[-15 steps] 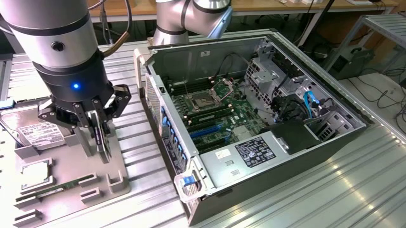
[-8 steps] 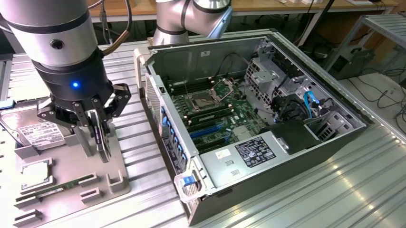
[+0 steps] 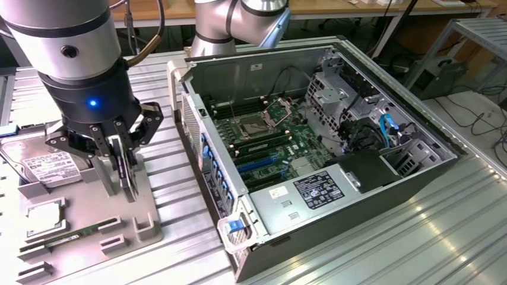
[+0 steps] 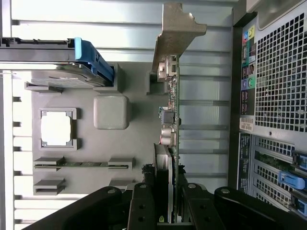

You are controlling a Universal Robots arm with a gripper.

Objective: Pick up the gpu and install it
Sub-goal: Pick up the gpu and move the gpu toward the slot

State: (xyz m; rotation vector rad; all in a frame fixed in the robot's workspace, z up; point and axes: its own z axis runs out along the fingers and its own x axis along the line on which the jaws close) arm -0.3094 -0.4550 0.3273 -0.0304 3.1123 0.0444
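Upright in the air above the grey tray (image 3: 83,196) (image 4: 139,129), the gpu (image 3: 125,173) (image 4: 173,115) is clamped between the jaws, which are drawn in narrow against its two faces. One finger (image 4: 143,207) lies on the fan side and the other on the bare side of the board. The card's silver bracket (image 4: 176,33) points away from the wrist. Its slot runs along the tray's edge nearest the case (image 3: 333,154) (image 4: 278,72), which lies open on the tabletop (image 3: 443,237) just beside the tray, motherboard (image 3: 265,136) exposed. The card's lower edge is clear of the slot. A hard drive (image 3: 40,163) (image 4: 48,72) rests at the tray's far corner on the exterior view's left. A CPU (image 3: 44,215) (image 4: 56,128) sits nearer the middle, and a RAM stick (image 3: 75,236) (image 4: 81,164) lies toward the near edge.
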